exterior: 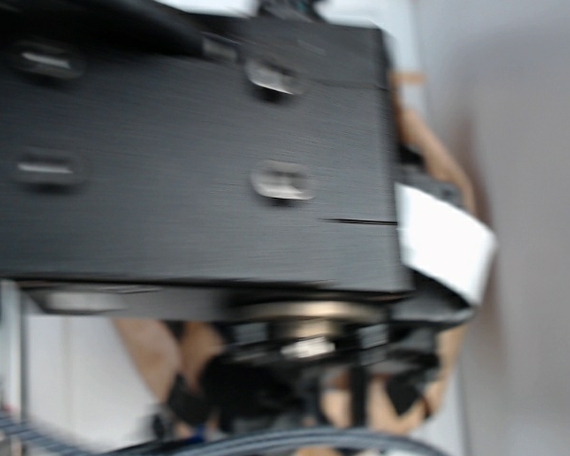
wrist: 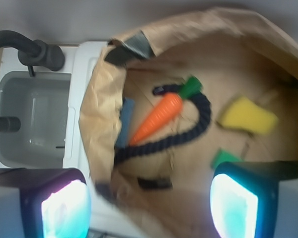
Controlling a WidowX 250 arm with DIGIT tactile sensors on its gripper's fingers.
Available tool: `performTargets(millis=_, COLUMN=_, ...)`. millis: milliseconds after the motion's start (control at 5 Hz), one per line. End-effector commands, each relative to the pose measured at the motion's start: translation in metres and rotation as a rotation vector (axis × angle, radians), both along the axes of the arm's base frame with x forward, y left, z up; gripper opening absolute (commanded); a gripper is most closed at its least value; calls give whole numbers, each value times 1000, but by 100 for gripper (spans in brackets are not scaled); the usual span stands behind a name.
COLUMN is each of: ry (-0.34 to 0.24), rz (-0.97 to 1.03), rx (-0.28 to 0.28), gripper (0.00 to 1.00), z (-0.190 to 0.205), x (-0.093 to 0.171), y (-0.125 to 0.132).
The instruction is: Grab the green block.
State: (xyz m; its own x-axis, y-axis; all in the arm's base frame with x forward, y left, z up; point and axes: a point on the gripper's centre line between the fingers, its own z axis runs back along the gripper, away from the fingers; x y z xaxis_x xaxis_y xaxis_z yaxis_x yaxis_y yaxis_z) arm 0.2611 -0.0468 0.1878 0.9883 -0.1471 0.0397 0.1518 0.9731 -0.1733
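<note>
Crumpled brown paper bag, porous yellow sponge, matte green block

An open brown paper bag lies on the desk. In the bag lie an orange toy carrot, a yellow sponge, a dark braided cord and the green block.

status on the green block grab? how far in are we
Done: the gripper is over the paper bag, fingers spread wide. In hand: nothing; the green block lies beside the right finger, partly hidden, below the yellow sponge. Left: centre on the block, descend, close, lift. Exterior view is blocked by the arm.
</note>
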Motion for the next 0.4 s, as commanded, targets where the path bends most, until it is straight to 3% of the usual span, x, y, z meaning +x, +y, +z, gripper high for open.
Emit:
performTargets(millis=0, ry=-84, rz=-106, rx=-41, gripper=100, z=-10, x=29, y=41)
performTargets(millis=200, ry=-104, rz=-174, rx=-10, gripper=100, z=-20, x=9, y=63)
